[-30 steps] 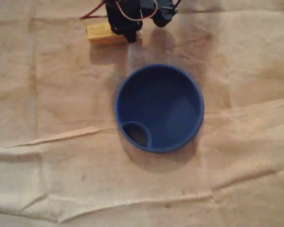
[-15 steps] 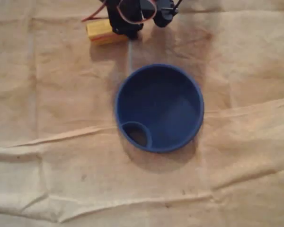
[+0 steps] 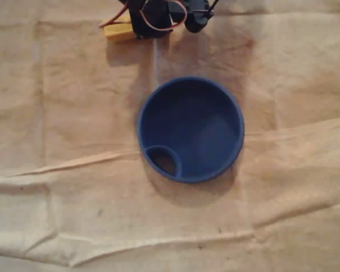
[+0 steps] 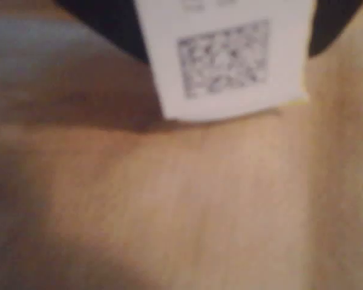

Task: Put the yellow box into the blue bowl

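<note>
The yellow box (image 3: 118, 31) shows at the top left of the overhead view, its right end hidden under the black arm. My gripper (image 3: 144, 25) is shut on it. The box casts a shadow on the cloth just below itself, so it hangs a little above the surface. In the wrist view the box's white label with a square code (image 4: 227, 57) sits close to the lens, with dark jaw parts on either side. The blue bowl (image 3: 198, 124) stands empty in the middle of the overhead view, below and to the right of the box. It has a small round pocket (image 3: 163, 160) at its lower left rim.
A wrinkled tan cloth (image 3: 62, 187) covers the whole table, with raised folds running across the lower half. Red and white wires (image 3: 158, 22) loop from the arm at the top edge.
The gripper and the yellow box have moved toward the top edge of the overhead view. Less of the box shows, and its shadow has parted from it. The bowl has stayed put.
</note>
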